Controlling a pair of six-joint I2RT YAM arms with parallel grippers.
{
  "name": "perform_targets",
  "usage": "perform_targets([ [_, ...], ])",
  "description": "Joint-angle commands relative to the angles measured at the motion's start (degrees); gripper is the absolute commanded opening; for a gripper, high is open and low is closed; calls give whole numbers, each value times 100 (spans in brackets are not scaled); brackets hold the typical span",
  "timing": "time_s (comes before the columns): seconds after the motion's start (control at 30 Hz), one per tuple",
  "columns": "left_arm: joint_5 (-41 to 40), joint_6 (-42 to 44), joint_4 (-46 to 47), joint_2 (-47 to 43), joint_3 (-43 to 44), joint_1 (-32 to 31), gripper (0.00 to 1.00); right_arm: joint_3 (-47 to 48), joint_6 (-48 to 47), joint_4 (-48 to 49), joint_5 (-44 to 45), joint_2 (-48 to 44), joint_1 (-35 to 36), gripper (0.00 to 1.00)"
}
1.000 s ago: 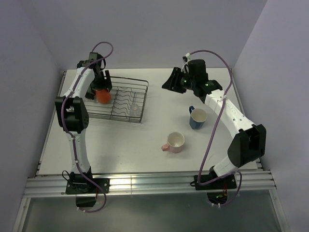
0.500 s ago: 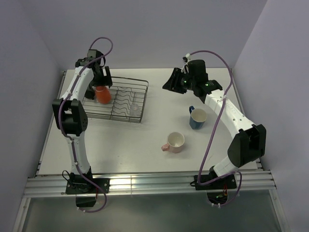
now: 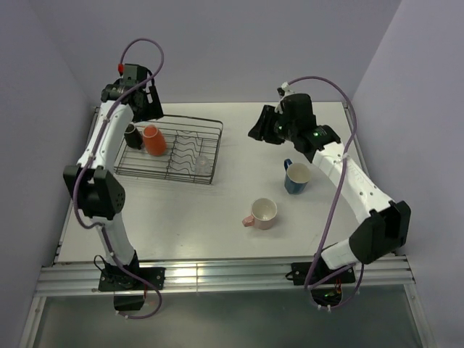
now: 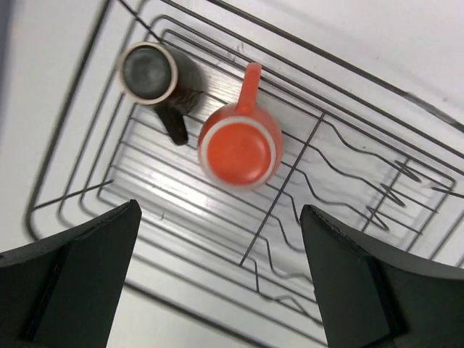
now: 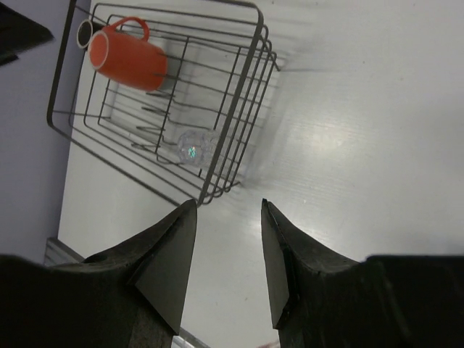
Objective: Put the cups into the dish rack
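The dish rack [image 3: 218,145] stands at the table's back left. Inside it, at the left end, an orange cup [image 3: 153,140] sits beside a dark brown cup [image 3: 133,135]; a clear glass tumbler [image 3: 203,164] stands near its right end. My left gripper [image 3: 141,105] hangs open above the rack's back left, holding nothing. In the left wrist view the orange cup [image 4: 239,148] shows its base and so does the dark cup [image 4: 156,72]. A blue cup [image 3: 297,177] and a pink cup [image 3: 262,213] stand on the table. My right gripper [image 3: 262,123] hovers open and empty between rack and blue cup.
The right wrist view looks down on the rack [image 5: 243,72], the orange cup [image 5: 127,61] and the tumbler [image 5: 192,148], with bare table under the right gripper [image 5: 228,210]. Walls close in behind and on both sides. The left gripper [image 4: 221,217] frames the orange cup's end of the rack.
My left gripper has let go of the orange cup and risen up and back from it. The cup now rests in the rack. The right arm shifted slightly to the right.
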Motion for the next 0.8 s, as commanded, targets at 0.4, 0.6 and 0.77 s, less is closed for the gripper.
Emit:
perform_targets([
  [0.4, 1346, -626, 1973, -4345, -3182, -392, 99, -1520, 547, -1168, 2675, -1870, 2670, 49],
  [0.6, 1831, -582, 2062, -4654, -3474, -445, 99, -1837, 1119, -1652, 3563, -1888, 3356, 50],
  [0.77, 1972, -564, 2203, -4743, -3668, -454, 99, -2179, 1374, -1600, 3617, -1853, 3427, 51],
])
